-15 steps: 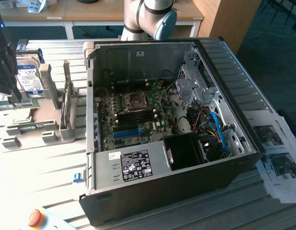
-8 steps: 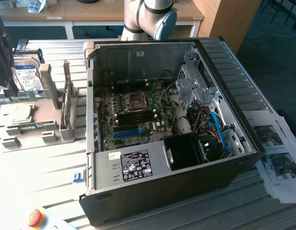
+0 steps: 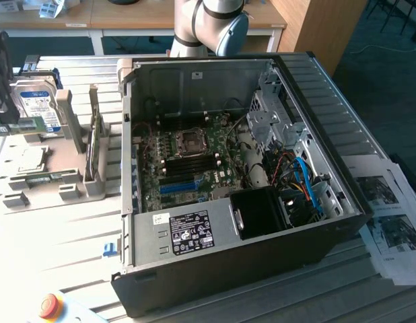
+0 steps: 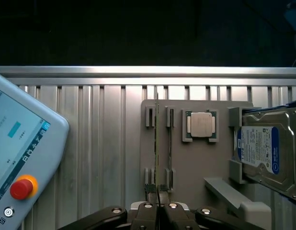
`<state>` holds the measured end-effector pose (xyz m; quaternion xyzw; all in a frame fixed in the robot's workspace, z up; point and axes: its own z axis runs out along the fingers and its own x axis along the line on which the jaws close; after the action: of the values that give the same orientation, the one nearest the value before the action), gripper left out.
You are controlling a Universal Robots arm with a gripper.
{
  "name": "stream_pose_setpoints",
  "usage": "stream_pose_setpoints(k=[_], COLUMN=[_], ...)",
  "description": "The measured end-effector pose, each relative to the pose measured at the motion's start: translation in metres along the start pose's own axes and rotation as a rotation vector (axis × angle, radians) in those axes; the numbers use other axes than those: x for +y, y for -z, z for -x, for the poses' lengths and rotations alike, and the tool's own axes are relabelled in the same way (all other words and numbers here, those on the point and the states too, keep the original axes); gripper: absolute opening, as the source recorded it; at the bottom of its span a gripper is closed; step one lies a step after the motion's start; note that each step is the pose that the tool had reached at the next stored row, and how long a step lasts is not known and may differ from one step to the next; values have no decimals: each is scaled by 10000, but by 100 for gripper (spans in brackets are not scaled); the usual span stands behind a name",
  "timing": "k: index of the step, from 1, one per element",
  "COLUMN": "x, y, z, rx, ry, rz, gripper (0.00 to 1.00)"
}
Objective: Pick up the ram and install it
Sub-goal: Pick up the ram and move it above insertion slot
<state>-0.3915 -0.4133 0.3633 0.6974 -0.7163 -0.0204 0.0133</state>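
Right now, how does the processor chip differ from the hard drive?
The processor chip is small and square; the hard drive is larger and oblong. The chip's lid is bare silver; the drive bears a blue-and-white label. The chip lies flat; the drive leans tilted. Both sit on the grey tray.

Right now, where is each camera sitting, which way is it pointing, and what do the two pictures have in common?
Exterior view: raised off the arm, looking down at an angle into the open computer case on the slatted table; the arm's grey joint shows behind the case.
Wrist view: on the wrist, looking down past the gripper, shut on the ram, onto the grey parts tray.
Shared: the tray, its hard drive, the processor chip and the red-button pendant.
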Motion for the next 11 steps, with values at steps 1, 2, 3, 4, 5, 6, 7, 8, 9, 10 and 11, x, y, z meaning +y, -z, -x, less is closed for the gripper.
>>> stream_pose_setpoints(k=[1, 2, 3, 4, 5, 6, 7, 8, 9, 10, 11], x=[1, 3, 4, 5, 5, 6, 6, 7, 8, 10, 11], y=[29, 59, 84, 107, 119, 121, 131, 149, 172, 199, 227], z=[0, 0, 1, 1, 1, 1, 1, 1, 2, 2, 2], rx=[0, 0, 0, 0, 0, -2, 0, 1, 1, 0, 1], ry=[0, 0, 0, 0, 0, 1, 0, 1, 0, 0, 0], rz=[0, 1, 0, 0, 0, -2, 0, 1, 1, 0, 1], gripper=[11, 11, 11, 11, 11, 11, 11, 11, 11, 11, 11])
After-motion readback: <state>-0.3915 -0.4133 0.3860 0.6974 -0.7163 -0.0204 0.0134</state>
